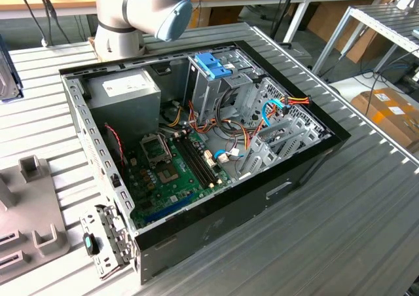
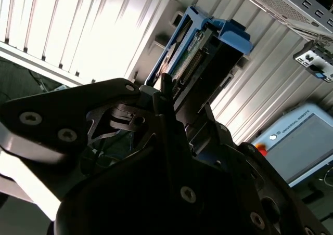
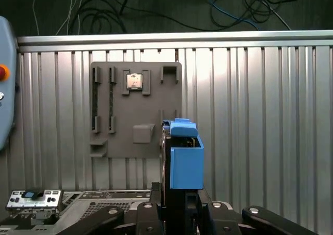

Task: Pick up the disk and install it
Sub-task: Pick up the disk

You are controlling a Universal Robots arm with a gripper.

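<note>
Disk, blue-framed, sits edge-on in the gripper.

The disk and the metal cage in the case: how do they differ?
The disk is a thin slab framed in blue, gripped in the end effector; the cage is a tall metal box with blue only on top. The disk is outside the computer case; the cage stands inside it. Both carry blue plastic.
</note>
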